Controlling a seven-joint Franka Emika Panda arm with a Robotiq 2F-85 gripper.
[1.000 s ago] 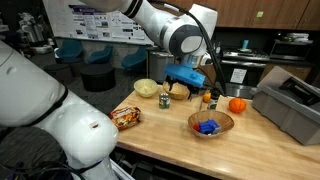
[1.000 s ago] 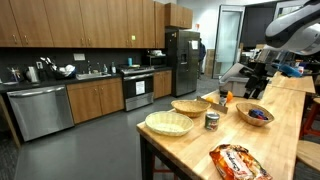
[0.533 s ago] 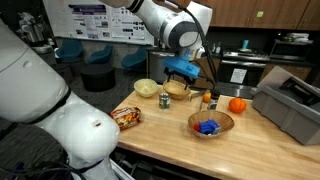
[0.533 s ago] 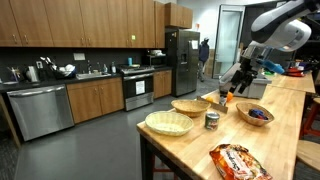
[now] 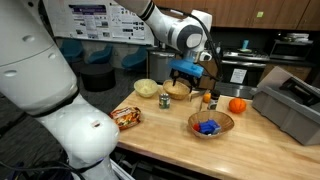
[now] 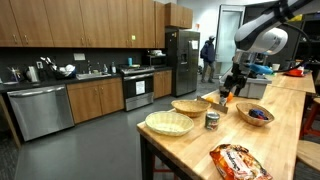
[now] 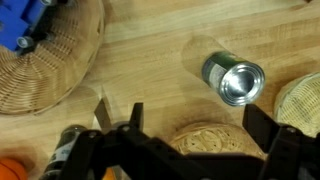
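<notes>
My gripper (image 7: pixel 185 135) is open and empty, with its two dark fingers hanging on either side of a small woven bowl (image 7: pixel 205 142) on the wooden table. In one exterior view the gripper (image 5: pixel 184 84) (image 6: pixel 232 90) hovers above this bowl (image 5: pixel 178 91) (image 6: pixel 190 106). A silver can (image 7: pixel 233 80) stands upright just beyond the bowl and also shows in both exterior views (image 5: pixel 165 100) (image 6: pixel 212 121). A wicker basket holding a blue object (image 7: pixel 40 50) (image 5: pixel 210 124) (image 6: pixel 254 114) sits to one side.
A second pale bowl (image 5: pixel 146 88) (image 6: pixel 168 124), a small bottle (image 5: pixel 208 98) (image 7: pixel 68 146), an orange (image 5: pixel 237 105), a chips bag (image 5: pixel 126 117) (image 6: pixel 238 160) and a grey bin (image 5: pixel 290 105) stand on the table (image 5: pixel 160 135). Kitchen cabinets lie beyond.
The arm has shifted a little, keeping the open gripper near the small woven bowl. Nothing on the table moved.
</notes>
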